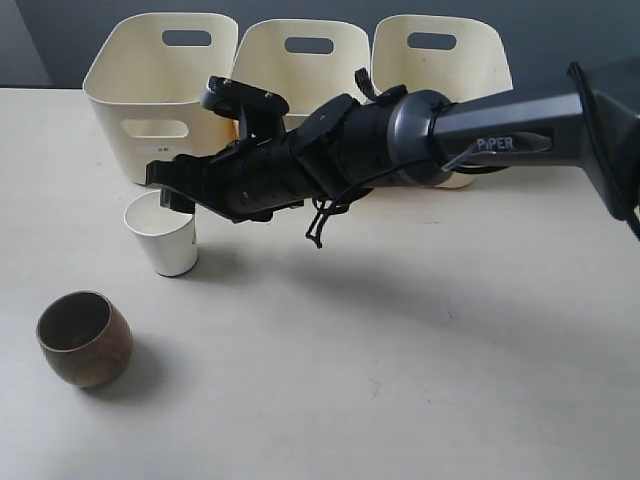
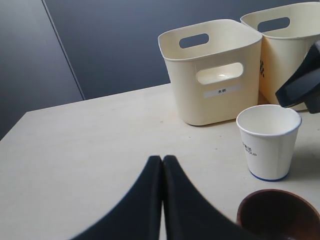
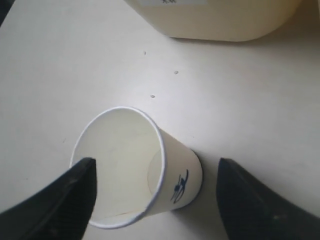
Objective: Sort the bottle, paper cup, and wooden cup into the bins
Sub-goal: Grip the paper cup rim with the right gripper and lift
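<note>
While the right claw (image 1: 172, 196) hangs wide open over the upright paper cup (image 1: 168, 243), one finger to each side of its rim and nothing gripped, the left claw (image 2: 162, 161) is closed and empty. The wooden cup (image 1: 85, 338) stands apart on the worktop (image 1: 420, 380), nearer the camera. Three bins (image 1: 150, 95) line the back; the right arm crosses the middle one's front.
</note>
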Controlling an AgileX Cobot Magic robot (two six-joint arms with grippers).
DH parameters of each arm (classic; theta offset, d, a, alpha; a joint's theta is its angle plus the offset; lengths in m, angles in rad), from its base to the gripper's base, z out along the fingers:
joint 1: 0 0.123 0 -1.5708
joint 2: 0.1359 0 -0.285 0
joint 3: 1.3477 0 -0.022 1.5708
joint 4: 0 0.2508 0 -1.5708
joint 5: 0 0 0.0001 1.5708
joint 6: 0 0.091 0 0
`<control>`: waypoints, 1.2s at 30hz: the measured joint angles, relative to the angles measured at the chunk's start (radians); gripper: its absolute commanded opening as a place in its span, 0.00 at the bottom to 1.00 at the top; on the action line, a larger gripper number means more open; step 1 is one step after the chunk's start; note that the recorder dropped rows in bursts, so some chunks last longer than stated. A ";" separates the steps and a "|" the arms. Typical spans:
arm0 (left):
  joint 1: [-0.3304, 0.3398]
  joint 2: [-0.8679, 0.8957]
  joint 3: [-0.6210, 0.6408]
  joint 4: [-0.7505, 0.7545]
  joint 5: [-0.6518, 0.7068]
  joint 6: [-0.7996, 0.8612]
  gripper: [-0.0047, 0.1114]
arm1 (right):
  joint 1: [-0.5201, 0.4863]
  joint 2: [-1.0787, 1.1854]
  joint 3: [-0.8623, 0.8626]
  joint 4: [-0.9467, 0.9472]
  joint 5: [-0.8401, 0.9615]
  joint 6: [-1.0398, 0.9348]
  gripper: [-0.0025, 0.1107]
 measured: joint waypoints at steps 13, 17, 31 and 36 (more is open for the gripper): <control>0.000 0.000 0.000 0.000 0.000 0.000 0.04 | 0.000 0.057 -0.062 0.023 0.012 0.000 0.59; 0.000 0.000 0.000 0.000 0.000 0.000 0.04 | 0.000 0.061 -0.062 0.023 0.016 0.000 0.59; 0.000 0.000 0.000 0.000 0.000 0.000 0.04 | 0.000 0.109 -0.087 0.040 0.026 0.000 0.41; 0.000 0.000 0.000 0.000 0.000 0.000 0.04 | 0.000 0.123 -0.094 0.048 0.042 0.000 0.03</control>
